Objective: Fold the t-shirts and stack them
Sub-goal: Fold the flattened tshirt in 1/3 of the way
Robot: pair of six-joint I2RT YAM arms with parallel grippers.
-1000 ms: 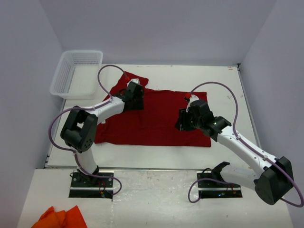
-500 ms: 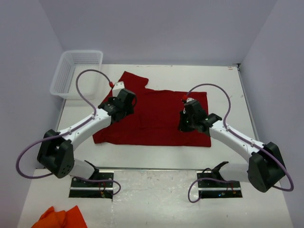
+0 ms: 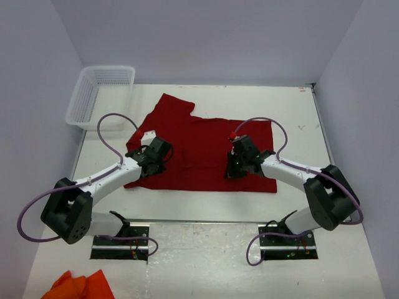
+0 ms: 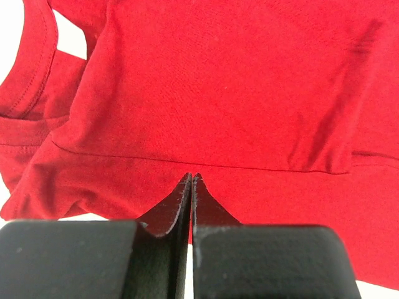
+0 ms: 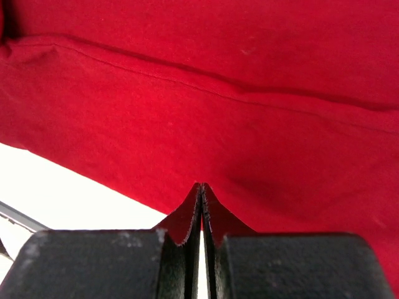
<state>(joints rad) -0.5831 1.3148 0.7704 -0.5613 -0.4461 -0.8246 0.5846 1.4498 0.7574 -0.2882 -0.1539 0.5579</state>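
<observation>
Arms have drawn back from far to near across the red t-shirt point(image 3: 206, 149) spread mid-table, left gripper point(image 4: 191, 180) and right gripper point(image 5: 201, 187) pressed closed, apparently empty, at its near hem, folding seemingly still ahead.

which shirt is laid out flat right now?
The red shirt, spread across the table. The orange shirt lies bunched at the near-left corner of the top view.

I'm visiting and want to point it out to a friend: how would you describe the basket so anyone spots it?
Start at the white table and look to its far left corner. The basket sits there, beyond the red t-shirt spread mid-table. It is the only rigid, white, mesh-walled container; its neighbour is flat red cloth.
</observation>
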